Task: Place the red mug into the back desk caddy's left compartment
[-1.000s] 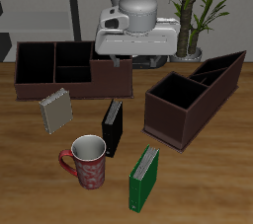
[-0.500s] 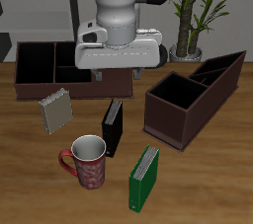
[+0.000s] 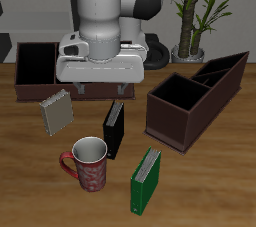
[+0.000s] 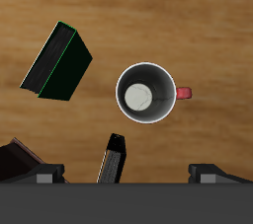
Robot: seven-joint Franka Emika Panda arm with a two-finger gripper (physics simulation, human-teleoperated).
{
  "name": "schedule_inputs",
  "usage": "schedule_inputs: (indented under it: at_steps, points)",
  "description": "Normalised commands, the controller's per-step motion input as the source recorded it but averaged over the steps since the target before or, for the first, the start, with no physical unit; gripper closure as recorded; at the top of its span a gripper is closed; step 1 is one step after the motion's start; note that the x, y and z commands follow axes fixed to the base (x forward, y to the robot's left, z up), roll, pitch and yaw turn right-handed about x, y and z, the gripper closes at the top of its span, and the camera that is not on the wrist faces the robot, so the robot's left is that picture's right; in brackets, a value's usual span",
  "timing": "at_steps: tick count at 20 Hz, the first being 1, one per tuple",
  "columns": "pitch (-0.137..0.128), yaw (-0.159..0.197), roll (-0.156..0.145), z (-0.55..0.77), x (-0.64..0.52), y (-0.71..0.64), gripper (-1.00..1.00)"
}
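Note:
The red mug (image 3: pixel 88 163) stands upright near the table's front edge, its handle toward the grey book's side. In the wrist view the red mug (image 4: pixel 148 93) shows from above, pale inside, handle (image 4: pixel 184 93) to one side. My gripper (image 3: pixel 101 90) hangs open and empty, high above the table and a little behind the mug; its fingertips (image 4: pixel 44 174) flank the view. The back desk caddy (image 3: pixel 22 81) is wide and dark brown at the table's back, partly hidden by my hand. Its left compartment (image 3: pixel 35 63) is black inside and empty.
A grey book (image 3: pixel 57 111), a black book (image 3: pixel 114 129) and a green book (image 3: pixel 146 179) stand around the mug. The green book (image 4: pixel 59 60) and black book (image 4: pixel 114 159) also show in the wrist view. A long narrow caddy (image 3: pixel 195 96) and a plant (image 3: pixel 195 11) stand farther off.
My gripper has moved away from the long caddy's side, forward and lower, and now hangs in front of the back caddy, nearer the mug. The mug and books have not moved.

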Motion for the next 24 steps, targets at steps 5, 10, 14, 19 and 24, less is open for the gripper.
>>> schedule_inputs:
  at_steps: [5,10,14,19,24]
  points:
    - [-0.007,-0.018,-0.040,-0.19,0.16,-0.08,-1.00]
    - [-0.014,0.039,0.010,-0.26,0.10,0.11,-1.00]
    - [-0.035,0.017,0.004,-0.28,0.06,0.11,-1.00]
    - [-0.022,0.043,-0.003,-0.31,0.10,0.09,-1.00]
    - [-0.029,-0.001,-0.010,-0.17,0.04,0.03,-1.00]
